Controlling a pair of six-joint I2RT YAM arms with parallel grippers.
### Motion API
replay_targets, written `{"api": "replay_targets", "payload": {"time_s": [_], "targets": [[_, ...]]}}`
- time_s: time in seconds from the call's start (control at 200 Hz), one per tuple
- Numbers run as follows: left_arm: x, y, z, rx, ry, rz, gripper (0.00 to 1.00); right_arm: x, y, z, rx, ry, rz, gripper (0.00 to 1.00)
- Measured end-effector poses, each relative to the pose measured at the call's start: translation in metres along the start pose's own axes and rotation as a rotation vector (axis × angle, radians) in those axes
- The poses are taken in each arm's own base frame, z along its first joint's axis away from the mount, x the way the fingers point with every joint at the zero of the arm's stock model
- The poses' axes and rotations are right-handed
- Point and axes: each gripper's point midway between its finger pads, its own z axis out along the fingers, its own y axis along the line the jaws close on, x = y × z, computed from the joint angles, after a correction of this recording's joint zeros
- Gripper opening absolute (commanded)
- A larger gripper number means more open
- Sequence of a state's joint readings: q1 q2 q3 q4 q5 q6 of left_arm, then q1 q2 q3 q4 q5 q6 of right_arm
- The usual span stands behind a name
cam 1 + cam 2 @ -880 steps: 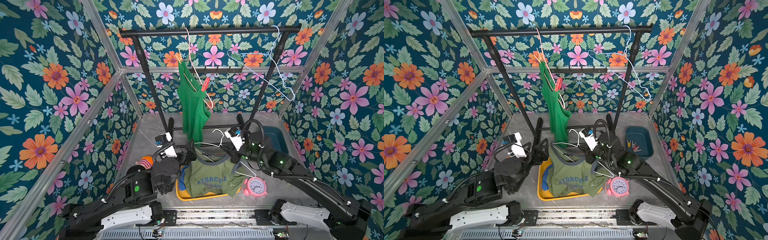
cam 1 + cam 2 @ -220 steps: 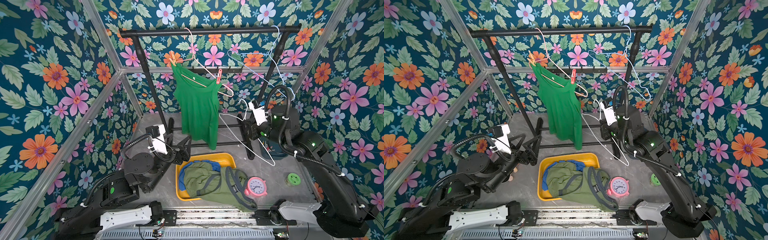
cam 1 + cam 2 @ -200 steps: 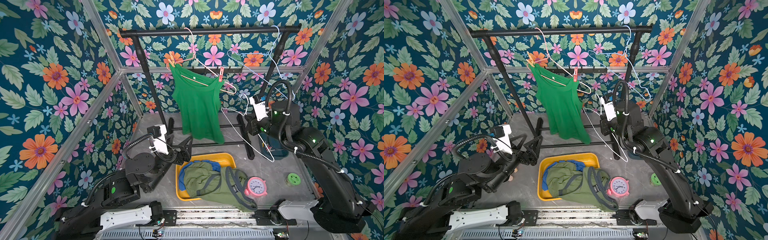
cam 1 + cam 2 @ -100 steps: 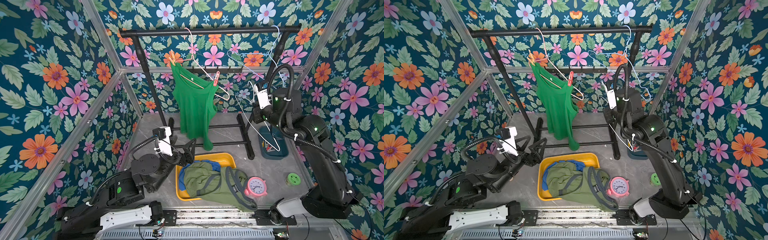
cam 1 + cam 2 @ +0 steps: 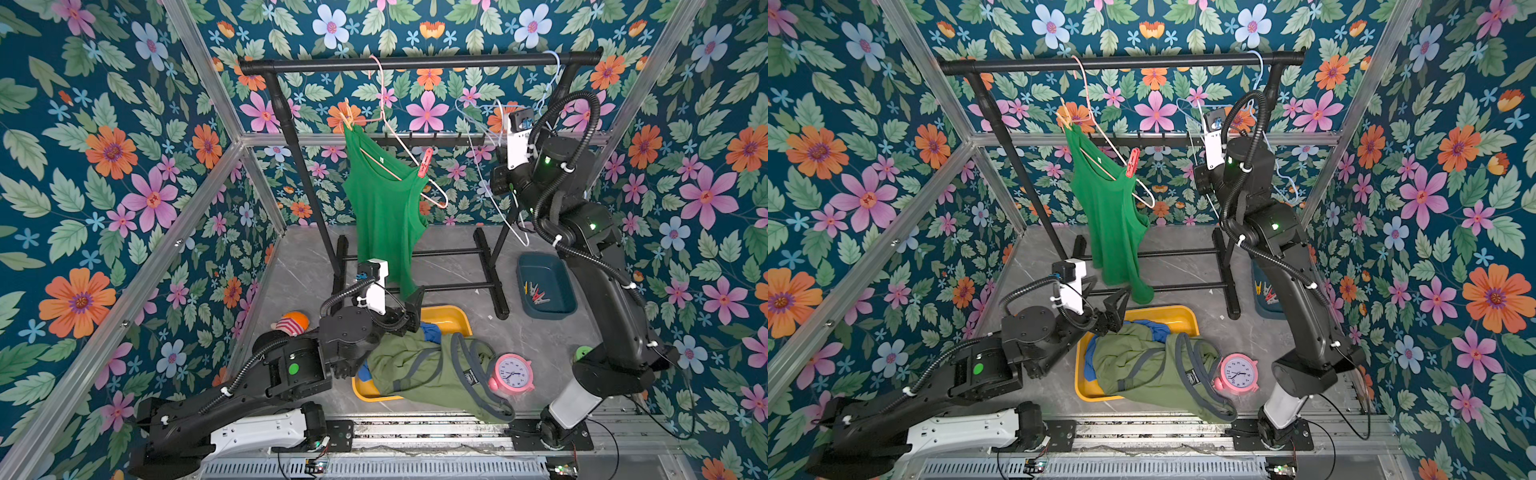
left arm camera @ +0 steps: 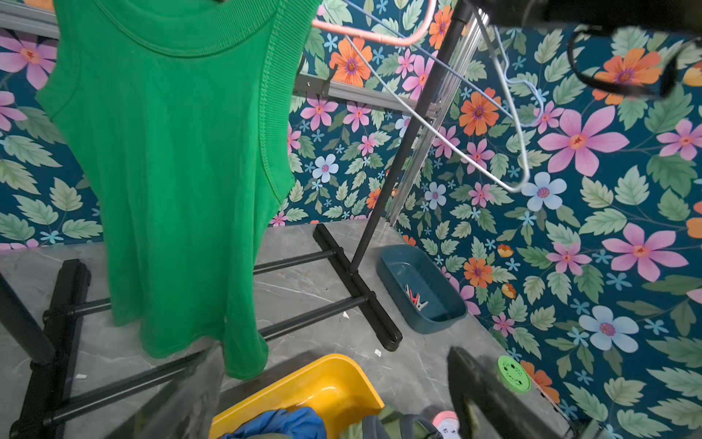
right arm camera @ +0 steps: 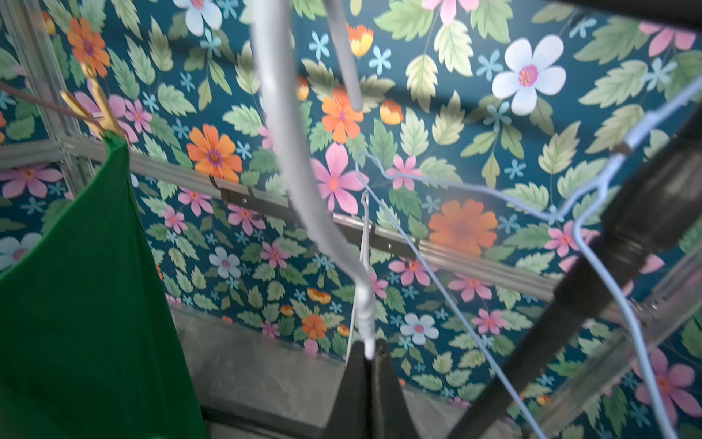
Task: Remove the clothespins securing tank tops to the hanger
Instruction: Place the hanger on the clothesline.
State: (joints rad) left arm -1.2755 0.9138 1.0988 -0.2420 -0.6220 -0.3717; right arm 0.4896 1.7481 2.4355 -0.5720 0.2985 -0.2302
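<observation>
The right tool (image 7: 367,351) pinches a white wire hanger (image 7: 279,114). The left tool (image 5: 1113,309) hangs spread near the hem of the bright green knit tank top (image 5: 1113,216), which a red plastic clothespin (image 5: 1133,162) pins.

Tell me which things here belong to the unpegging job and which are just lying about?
Job:
- green tank top, pink hanger
- red clothespin, yellow clothespin
- blue bin holding loose clothespins
- olive top, blue top in yellow tray
- white hanger in right gripper

Lying about:
- pink alarm clock
- striped toy
- green disc
</observation>
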Motion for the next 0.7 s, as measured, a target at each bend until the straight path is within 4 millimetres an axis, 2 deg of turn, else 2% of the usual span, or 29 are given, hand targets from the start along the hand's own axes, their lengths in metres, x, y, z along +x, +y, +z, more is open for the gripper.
{"api": "replay_targets", "payload": {"time_s": [0.135, 0.32, 0.49, 0.7], "targets": [[0.009, -0.003, 0.008, 0.006, -0.016, -0.001, 0.93, -0.009, -0.014, 0.025, 0.038, -0.046, -0.001, 0.0], [0.023, -0.001, 0.014, -0.006, -0.02, 0.009, 0.94, -0.016, -0.029, 0.04, 0.047, -0.103, 0.011, 0.0], [0.024, 0.003, 0.014, -0.026, -0.032, 0.012, 0.94, -0.015, -0.018, 0.045, -0.009, -0.133, 0.014, 0.0], [0.025, 0.006, 0.016, -0.047, -0.037, 0.015, 0.94, -0.038, -0.02, 0.037, -0.02, -0.224, 0.027, 0.0]]}}
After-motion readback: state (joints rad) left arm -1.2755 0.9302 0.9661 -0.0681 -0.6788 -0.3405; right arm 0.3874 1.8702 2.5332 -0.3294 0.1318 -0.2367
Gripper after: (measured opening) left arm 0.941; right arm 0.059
